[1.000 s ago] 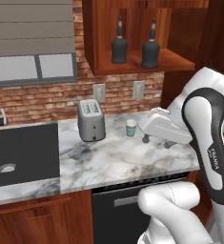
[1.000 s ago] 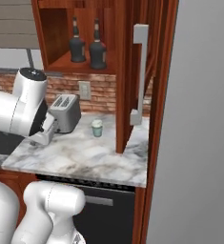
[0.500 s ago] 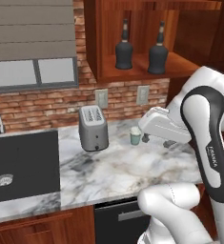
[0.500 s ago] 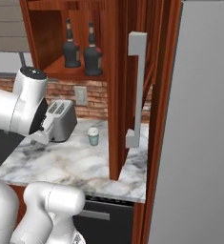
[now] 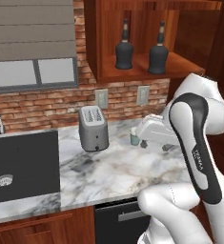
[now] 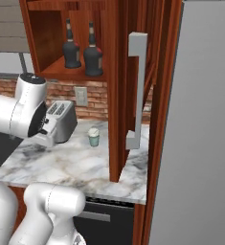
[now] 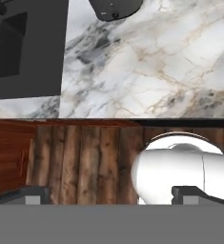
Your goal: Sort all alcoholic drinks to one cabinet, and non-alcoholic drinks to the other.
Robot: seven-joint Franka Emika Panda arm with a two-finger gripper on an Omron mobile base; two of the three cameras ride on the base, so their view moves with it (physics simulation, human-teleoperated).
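Cup on the counter, bottles already shelved

You see two squat black glass bottles (image 5: 124, 50) (image 5: 158, 53) upright in the reddish-brown wooden wall cabinet (image 6: 37, 43); the small pale green white-lidded cup (image 6: 94, 137) stands on the marble counter (image 5: 118, 167) near the silver toaster (image 5: 93, 128). Gripper's grip: open and empty.

White-grey marble counter (image 5: 118, 171) lies bare in front. Obstacles: silver toaster (image 5: 93, 128) at back wall, small pale green cup (image 6: 94, 137) beside it. Two squat black glass bottles (image 6: 72, 49) (image 6: 93, 52) occupy the wooden cabinet shelf (image 6: 56, 72); room remains left of them.
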